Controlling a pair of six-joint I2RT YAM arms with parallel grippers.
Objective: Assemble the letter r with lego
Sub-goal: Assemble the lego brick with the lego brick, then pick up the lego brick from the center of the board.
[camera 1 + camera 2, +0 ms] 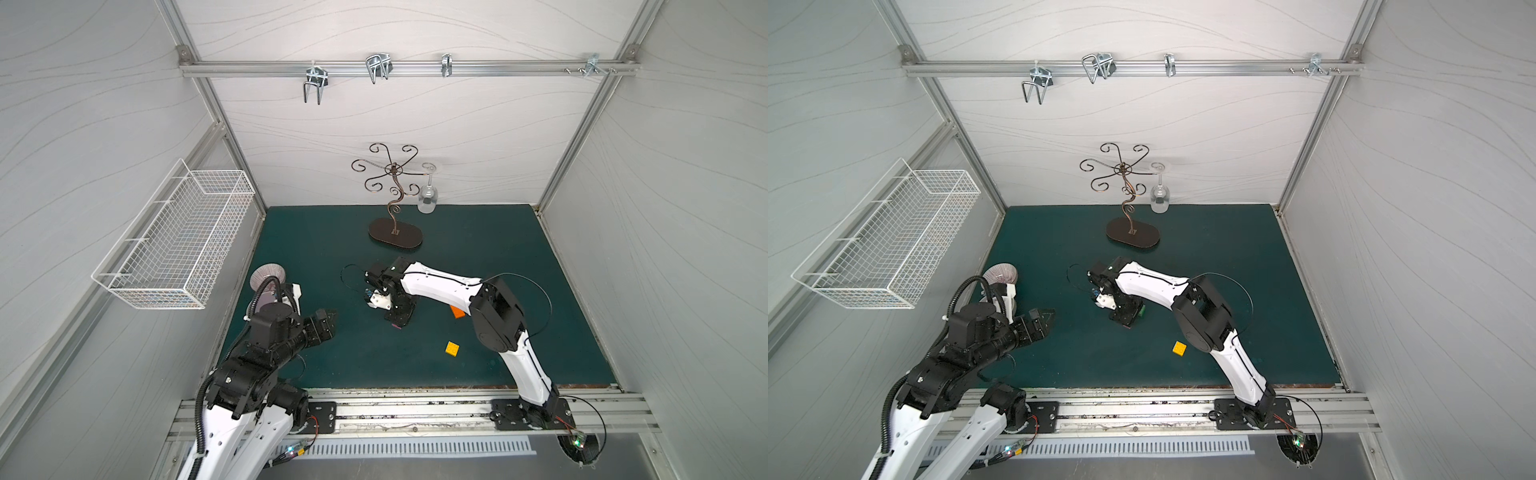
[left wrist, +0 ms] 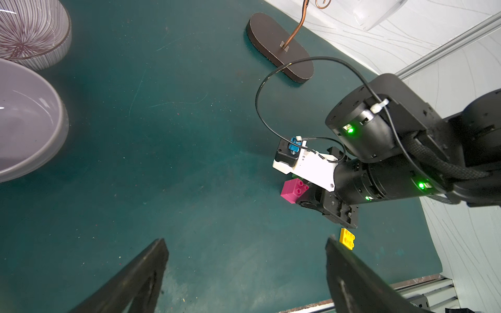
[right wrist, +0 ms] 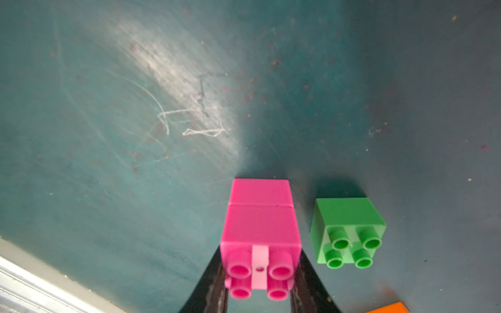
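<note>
The right gripper (image 3: 260, 273) pinches the pink stack (image 3: 260, 216), two pink bricks pressed together stud to base. Its fingers (image 3: 306, 284) are closed about a brick's width and press on opposite sides of the brick nearer the wrist. The stack's far end reaches down to the green mat (image 1: 332, 249), though the angle makes it hard to say whether it rests there or hangs just above. The left gripper (image 2: 244, 271) hovers over bare mat with its fingers (image 2: 141, 271) spread wide and nothing between them, well apart from the stack. The green brick (image 3: 348, 216) stands studs up just beside the stack, with a narrow strip of mat between them. The orange brick (image 1: 457, 311) lies a little past the green one, half hidden under the right arm. The yellow brick (image 1: 452, 348) lies well apart from the stack, toward the front rail. On the side of the stack away from the green brick the mat is open as far as the left gripper, and the mat's pale front edge shows in the right wrist view. That makes five bricks: two pink, one green, one orange and one yellow. Two bowls, a striped bowl (image 2: 32, 29) and a plain purple bowl (image 2: 27, 122), sit far from the stack on the left arm's side. Behind the stack, toward the back wall, the metal stand (image 1: 395, 233) carries one wine glass (image 1: 427, 199).
</note>
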